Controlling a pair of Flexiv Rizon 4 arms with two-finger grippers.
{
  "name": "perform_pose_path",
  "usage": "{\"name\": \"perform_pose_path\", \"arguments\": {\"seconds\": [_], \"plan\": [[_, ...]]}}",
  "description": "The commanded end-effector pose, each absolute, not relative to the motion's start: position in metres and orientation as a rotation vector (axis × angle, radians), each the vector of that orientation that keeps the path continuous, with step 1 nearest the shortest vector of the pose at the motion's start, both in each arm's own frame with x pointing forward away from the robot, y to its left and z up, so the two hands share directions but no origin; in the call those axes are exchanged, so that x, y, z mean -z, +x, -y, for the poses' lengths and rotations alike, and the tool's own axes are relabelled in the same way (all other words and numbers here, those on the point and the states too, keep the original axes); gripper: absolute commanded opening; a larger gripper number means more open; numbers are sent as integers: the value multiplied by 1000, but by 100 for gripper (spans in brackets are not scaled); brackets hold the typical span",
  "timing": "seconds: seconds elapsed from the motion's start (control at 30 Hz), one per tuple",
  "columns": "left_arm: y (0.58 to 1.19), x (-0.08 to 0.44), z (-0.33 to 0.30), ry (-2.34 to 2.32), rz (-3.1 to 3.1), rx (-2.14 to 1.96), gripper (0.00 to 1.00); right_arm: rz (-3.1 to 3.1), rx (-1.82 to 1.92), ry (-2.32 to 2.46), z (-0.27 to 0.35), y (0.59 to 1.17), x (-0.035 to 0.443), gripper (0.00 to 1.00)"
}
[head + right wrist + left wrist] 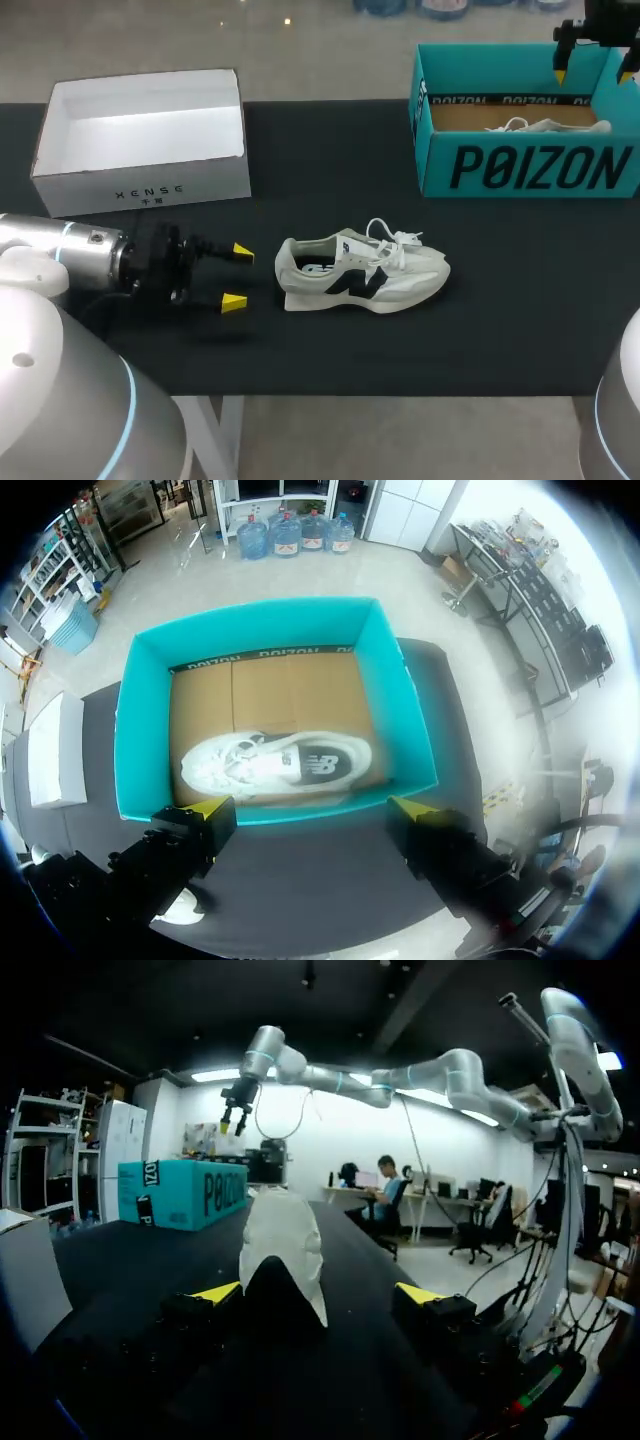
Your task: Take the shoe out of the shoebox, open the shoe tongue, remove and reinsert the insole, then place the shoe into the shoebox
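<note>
At the middle of the black table (500, 330), a white sneaker (360, 272) with a dark side logo and loose laces is set, heel toward the left gripper (237, 277), which is held released. The right gripper (310, 810) is held released above the teal shoebox (400, 700), where another white sneaker (275, 765) is seen.

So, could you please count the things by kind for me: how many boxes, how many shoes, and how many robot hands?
Boxes: 2 (white box, teal box)
Shoes: 2 (loose shoe, boxed shoe)
Hands: 2 (left hand, right hand)
Total: 6
</note>
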State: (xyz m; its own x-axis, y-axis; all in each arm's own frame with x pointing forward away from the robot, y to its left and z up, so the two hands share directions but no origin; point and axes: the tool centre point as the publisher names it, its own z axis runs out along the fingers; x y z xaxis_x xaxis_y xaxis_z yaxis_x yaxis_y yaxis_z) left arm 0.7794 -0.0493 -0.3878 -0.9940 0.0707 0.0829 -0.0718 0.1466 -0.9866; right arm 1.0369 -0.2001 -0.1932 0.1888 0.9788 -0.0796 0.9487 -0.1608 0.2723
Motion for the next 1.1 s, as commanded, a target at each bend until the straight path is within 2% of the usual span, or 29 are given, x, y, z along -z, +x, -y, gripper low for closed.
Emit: {"name": "perform_pose_path", "arguments": {"seconds": [0.03, 1.1], "plan": [[783, 401, 62, -19, 2313, -1958, 100, -1840, -165, 2206, 200, 1037, 193, 100], [804, 429, 96, -27, 2439, -1896, 100, -1840, -165, 2206, 200, 1037, 193, 100]]}}
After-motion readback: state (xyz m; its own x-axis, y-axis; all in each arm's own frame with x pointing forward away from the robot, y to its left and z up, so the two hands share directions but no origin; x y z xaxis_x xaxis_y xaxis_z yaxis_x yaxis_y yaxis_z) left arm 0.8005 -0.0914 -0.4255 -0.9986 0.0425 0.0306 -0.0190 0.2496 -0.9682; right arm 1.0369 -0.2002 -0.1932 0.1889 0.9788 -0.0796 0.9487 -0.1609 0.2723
